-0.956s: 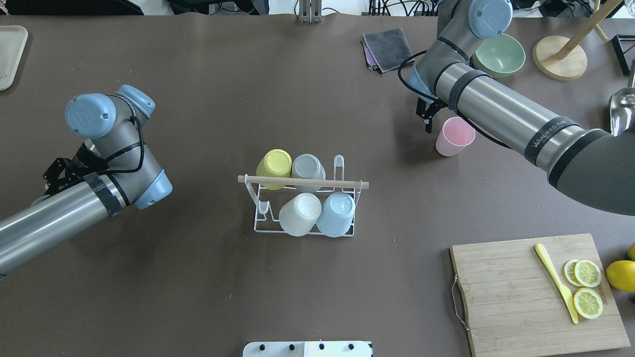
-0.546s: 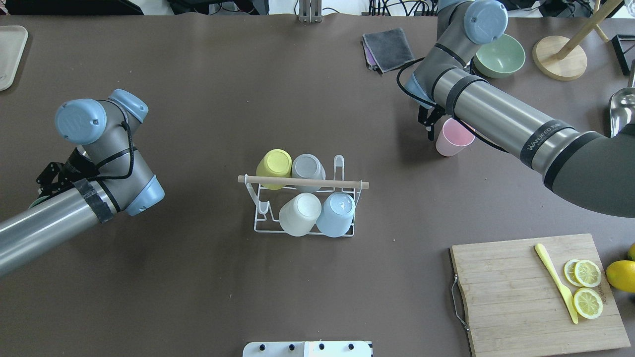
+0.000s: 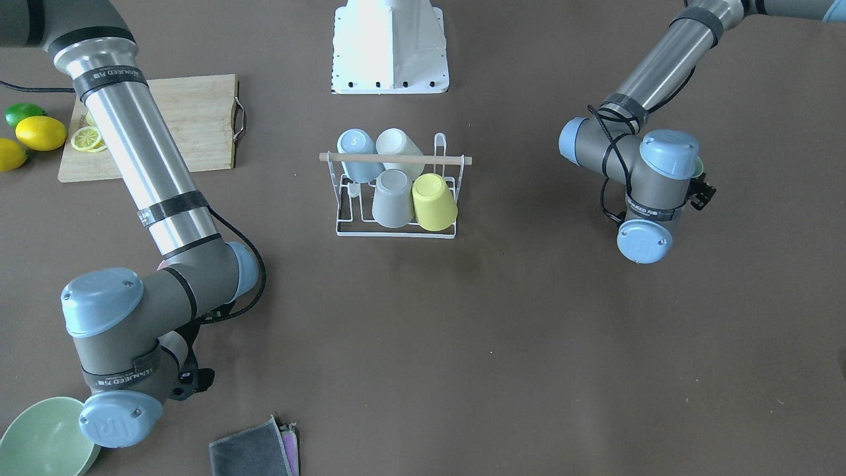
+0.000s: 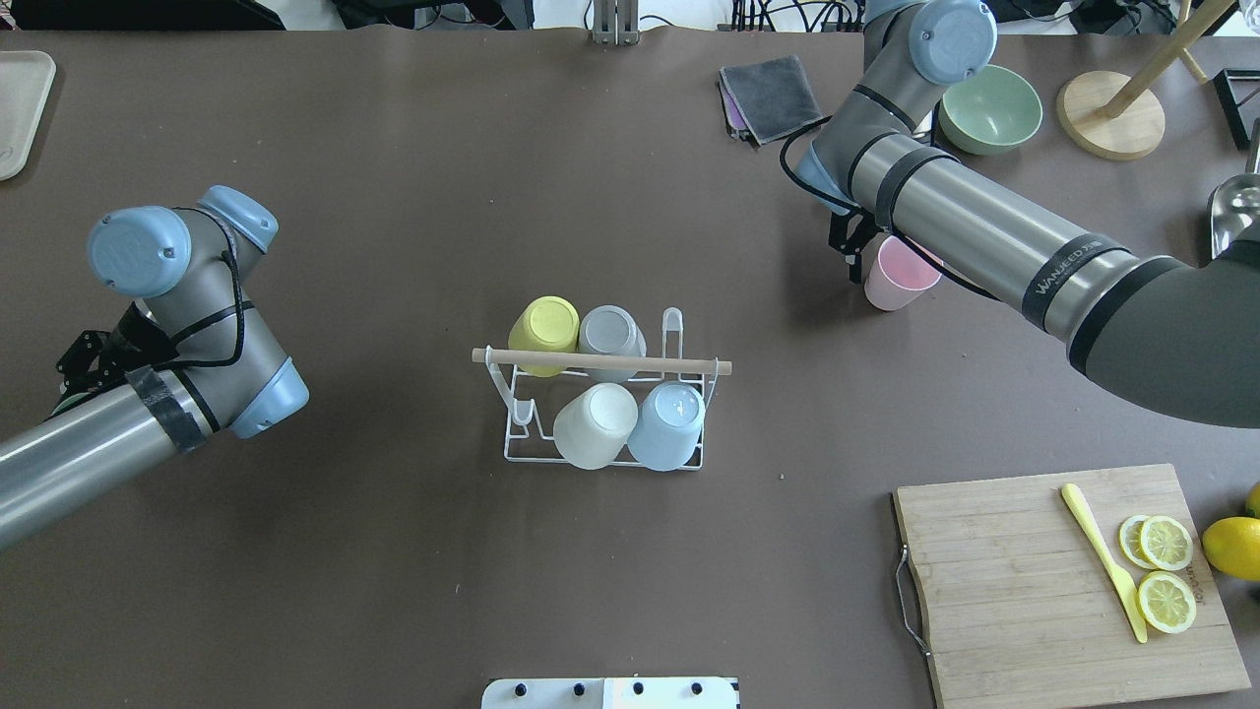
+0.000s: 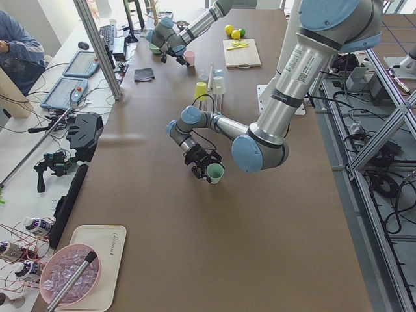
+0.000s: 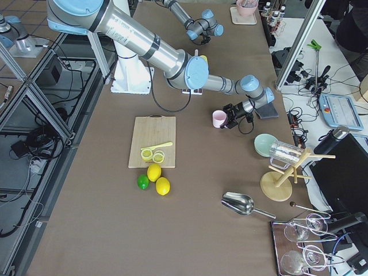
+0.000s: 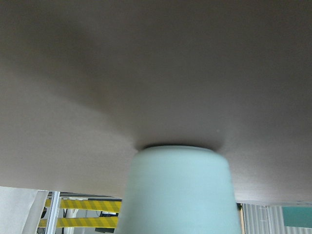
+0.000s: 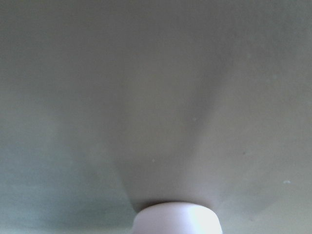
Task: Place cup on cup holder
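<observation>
The white wire cup holder (image 4: 600, 362) with a wooden rod stands at the table's middle and also shows in the front view (image 3: 396, 158). Yellow, grey, white and blue cups sit upside down on it. A green cup (image 5: 215, 173) stands on the table at the left; it shows at the bottom middle of the left wrist view (image 7: 178, 195). My left gripper (image 5: 207, 168) is low at it, jaws open around it. A pink cup (image 4: 898, 276) stands at the back right. My right gripper (image 6: 228, 118) is open right beside it, partly hidden under the arm from overhead.
A green bowl (image 4: 989, 108), a grey cloth (image 4: 773, 96) and a wooden stand (image 4: 1112, 113) lie behind the pink cup. A cutting board (image 4: 1034, 591) with lemon slices and a yellow knife sits front right. A beige tray (image 4: 20, 108) is at the far left.
My left arm has swung left, farther from the holder, toward the green cup. My right arm has moved in closer to the pink cup. Neither cup nor the holder has moved.
</observation>
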Robot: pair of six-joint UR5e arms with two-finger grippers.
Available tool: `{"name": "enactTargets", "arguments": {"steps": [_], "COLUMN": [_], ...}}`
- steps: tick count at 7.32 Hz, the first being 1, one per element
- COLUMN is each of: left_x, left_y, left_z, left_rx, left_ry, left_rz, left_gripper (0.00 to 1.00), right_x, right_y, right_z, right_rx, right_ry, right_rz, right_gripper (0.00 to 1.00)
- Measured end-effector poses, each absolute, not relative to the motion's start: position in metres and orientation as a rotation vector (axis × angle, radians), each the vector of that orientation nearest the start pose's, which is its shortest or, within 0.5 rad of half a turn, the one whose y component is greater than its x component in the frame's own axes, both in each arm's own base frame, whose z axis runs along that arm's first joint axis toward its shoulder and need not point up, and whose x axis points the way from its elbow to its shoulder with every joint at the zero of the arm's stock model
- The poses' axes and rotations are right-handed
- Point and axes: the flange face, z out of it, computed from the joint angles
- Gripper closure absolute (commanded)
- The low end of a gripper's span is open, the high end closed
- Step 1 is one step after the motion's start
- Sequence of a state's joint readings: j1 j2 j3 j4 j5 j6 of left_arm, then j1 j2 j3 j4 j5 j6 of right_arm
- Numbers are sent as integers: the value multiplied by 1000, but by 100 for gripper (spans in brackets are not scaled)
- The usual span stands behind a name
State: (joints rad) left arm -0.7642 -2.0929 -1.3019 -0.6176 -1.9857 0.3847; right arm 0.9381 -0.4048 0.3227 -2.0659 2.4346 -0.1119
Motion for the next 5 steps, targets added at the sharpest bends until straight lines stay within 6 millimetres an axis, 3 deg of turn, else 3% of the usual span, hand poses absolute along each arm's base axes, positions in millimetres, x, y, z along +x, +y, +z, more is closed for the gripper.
{"name": "enactTargets", "arguments": {"steps": [1,2,3,4,5], "left_x": [375,374,374,374,374], "left_y": [-489,-489,-490,-490,-489], "left_z": [567,568,567,567,568], "left_rx": [-790,-790,-788,-787,-788], "left_ry": [258,262,266,268,269], "left_rz": [988,996,1005,1011,1013], "left_gripper": [6,9,11,12,20], "right_x": [-446,-447,-448,-449,-449], "right_y": [-701,-698,-698,-698,-698], "right_z": [473,474,472,469,467], "right_rx": [-753,-760,-763,-765,-767], "right_ry": [-666,-657,-655,-656,-658], "right_rz": [-435,-439,-443,-450,-457], "right_gripper": [2,11,35,73,98]}}
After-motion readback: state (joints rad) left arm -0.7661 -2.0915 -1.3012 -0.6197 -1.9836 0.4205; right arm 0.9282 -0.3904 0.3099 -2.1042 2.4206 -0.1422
